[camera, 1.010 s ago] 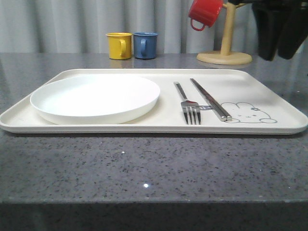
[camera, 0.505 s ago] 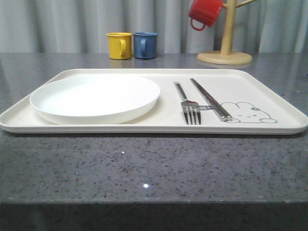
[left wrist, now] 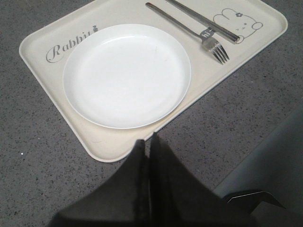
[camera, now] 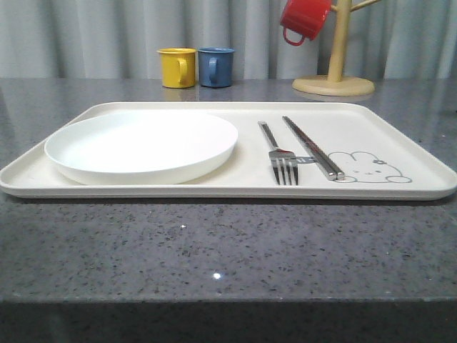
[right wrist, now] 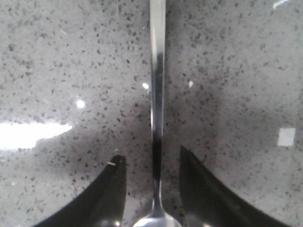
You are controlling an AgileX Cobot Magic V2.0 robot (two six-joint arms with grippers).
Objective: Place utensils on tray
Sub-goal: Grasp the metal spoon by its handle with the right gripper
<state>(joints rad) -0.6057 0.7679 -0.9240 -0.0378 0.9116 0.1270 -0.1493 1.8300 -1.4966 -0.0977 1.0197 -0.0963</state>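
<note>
The fork (camera: 283, 162) and chopsticks (camera: 311, 146) are laid side by side on the tray (camera: 400, 136); the spoon (right wrist: 157, 94) is left on the countertop (right wrist: 57, 71), straddled but ungripped by the parted right gripper (right wrist: 152, 165); the left gripper (left wrist: 147, 147) is closed and empty

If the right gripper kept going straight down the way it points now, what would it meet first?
Most likely the spoon: its handle lies on the speckled countertop between the open fingers of the right gripper. How far above it the tips are is hard to judge.
</note>
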